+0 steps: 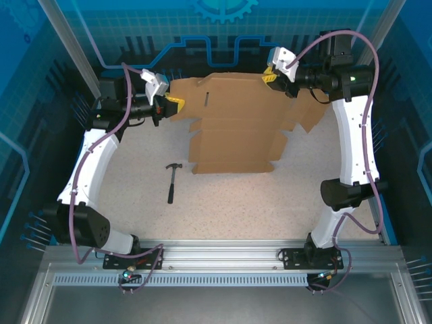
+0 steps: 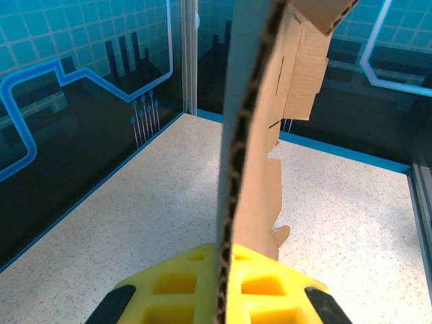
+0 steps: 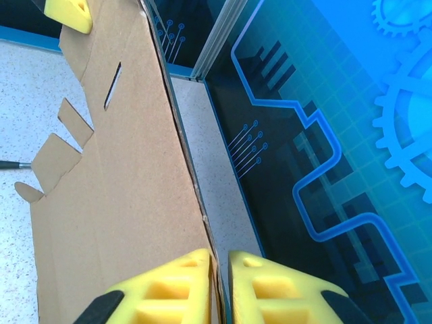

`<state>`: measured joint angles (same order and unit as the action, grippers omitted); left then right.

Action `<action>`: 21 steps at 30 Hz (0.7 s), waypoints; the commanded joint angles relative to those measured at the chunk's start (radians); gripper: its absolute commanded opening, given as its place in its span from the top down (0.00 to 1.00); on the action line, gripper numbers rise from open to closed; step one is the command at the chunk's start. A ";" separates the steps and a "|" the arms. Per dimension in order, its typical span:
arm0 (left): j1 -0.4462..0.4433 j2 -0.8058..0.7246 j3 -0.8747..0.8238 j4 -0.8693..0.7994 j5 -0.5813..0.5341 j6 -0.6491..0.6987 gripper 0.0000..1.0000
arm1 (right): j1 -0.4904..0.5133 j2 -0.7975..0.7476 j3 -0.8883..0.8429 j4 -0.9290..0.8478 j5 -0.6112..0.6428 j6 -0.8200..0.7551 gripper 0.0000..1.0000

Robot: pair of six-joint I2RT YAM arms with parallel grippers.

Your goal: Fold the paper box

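Observation:
The paper box [image 1: 233, 125] is a flat brown cardboard blank with flaps and tabs, held up off the table between both arms at the back. My left gripper [image 1: 174, 104] is shut on its left edge; in the left wrist view the corrugated edge of the box [image 2: 253, 135] runs straight between the yellow fingers [image 2: 179, 283]. My right gripper [image 1: 271, 76] is closing on its upper right corner; in the right wrist view the box [image 3: 115, 202] passes between the yellow pads [image 3: 260, 287]. The left gripper's yellow finger [image 3: 67, 13] shows at the far end.
A small black hammer [image 1: 173, 181] lies on the speckled table left of centre, below the blank. Blue patterned walls [image 1: 216, 27] close in the back and sides. The arm bases sit on the metal rail [image 1: 223, 260] at the near edge.

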<state>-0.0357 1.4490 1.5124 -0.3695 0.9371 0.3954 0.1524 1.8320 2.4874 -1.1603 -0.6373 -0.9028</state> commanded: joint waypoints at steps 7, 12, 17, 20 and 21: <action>0.014 -0.029 -0.070 0.234 -0.134 -0.205 0.62 | 0.011 -0.106 -0.017 -0.018 -0.004 0.239 1.00; 0.037 -0.044 -0.172 0.364 -0.136 -0.228 0.28 | 0.011 -0.240 -0.195 0.022 -0.016 0.339 1.00; 0.041 -0.031 -0.198 0.428 -0.118 -0.231 0.15 | 0.007 -0.313 -0.276 0.028 -0.042 0.371 1.00; 0.040 -0.002 -0.169 0.435 -0.058 -0.246 0.12 | -0.001 -0.335 -0.304 0.046 -0.071 0.384 1.00; 0.040 0.006 -0.161 0.442 -0.023 -0.256 0.11 | -0.002 -0.335 -0.305 0.048 -0.074 0.387 1.00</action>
<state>-0.0032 1.4372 1.3159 0.0017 0.8284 0.1650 0.1543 1.5017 2.2028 -1.1412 -0.6590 -0.5671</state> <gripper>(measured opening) 0.881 0.056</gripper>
